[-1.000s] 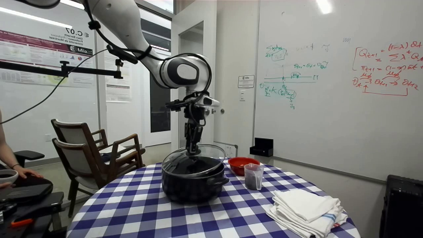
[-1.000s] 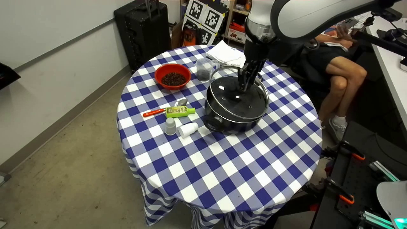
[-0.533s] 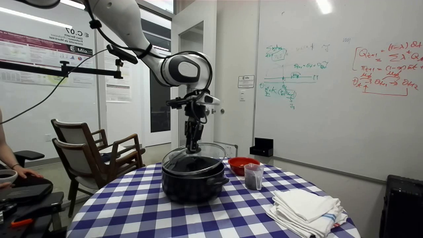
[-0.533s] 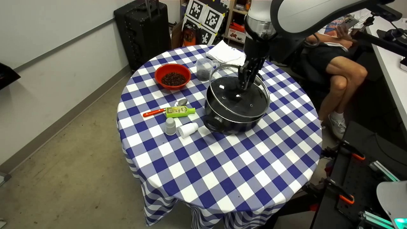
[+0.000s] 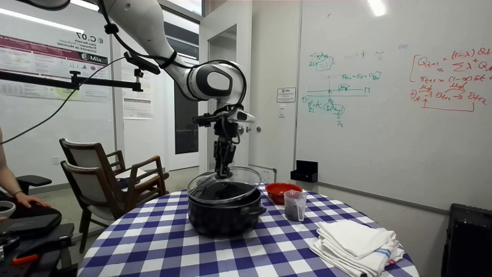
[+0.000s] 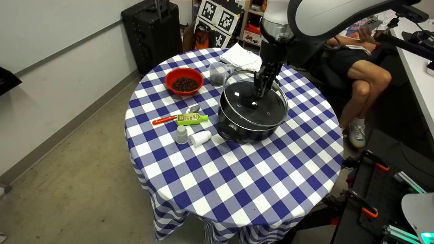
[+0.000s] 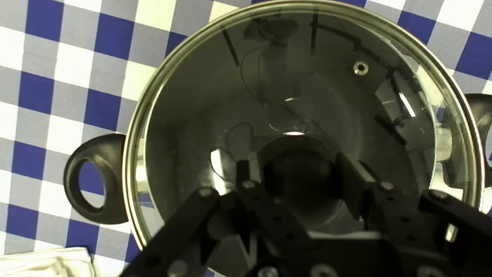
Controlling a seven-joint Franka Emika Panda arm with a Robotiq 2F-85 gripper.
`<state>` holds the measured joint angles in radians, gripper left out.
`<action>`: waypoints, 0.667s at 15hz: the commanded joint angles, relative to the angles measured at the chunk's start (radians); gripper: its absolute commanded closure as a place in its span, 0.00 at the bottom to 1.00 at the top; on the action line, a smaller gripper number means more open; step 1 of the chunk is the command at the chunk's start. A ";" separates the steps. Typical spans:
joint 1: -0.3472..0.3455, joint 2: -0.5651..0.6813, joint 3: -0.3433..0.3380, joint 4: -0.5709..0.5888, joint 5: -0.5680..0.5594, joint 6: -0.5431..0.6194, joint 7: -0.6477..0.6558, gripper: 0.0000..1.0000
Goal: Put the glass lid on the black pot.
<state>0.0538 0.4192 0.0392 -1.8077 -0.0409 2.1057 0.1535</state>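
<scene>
The glass lid is a clear disc with a metal rim, tilted above the black pot in both exterior views. The lid and the pot overlap. One side of the rim sits low near the pot's rim, the opposite side is raised; I cannot tell whether they touch. My gripper points down at the lid's centre, also in an exterior view. In the wrist view my gripper has its fingers on both sides of the dark knob, shut on it. The lid covers most of the pot's opening; pot handles stick out.
A red bowl with dark beans and a clear measuring cup stand beside the pot. A green bottle, a red-handled utensil, and two shakers lie or stand near. Folded white towels lie at the table's edge.
The gripper and lid have risen slightly since one second ago. The pot has not moved. The knob stays held.
</scene>
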 commanded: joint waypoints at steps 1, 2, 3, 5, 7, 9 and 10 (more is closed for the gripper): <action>0.005 -0.008 -0.004 0.011 0.008 -0.034 -0.026 0.75; 0.005 -0.007 -0.004 0.009 0.008 -0.034 -0.025 0.75; 0.006 -0.006 -0.004 0.009 0.009 -0.033 -0.024 0.75; 0.006 -0.002 -0.003 0.012 0.011 -0.032 -0.024 0.75; 0.007 0.001 -0.002 0.019 0.011 -0.030 -0.024 0.75; 0.008 0.004 -0.001 0.022 0.012 -0.029 -0.025 0.75; 0.008 0.004 -0.001 0.023 0.012 -0.029 -0.026 0.75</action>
<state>0.0561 0.4262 0.0400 -1.8090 -0.0408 2.0976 0.1535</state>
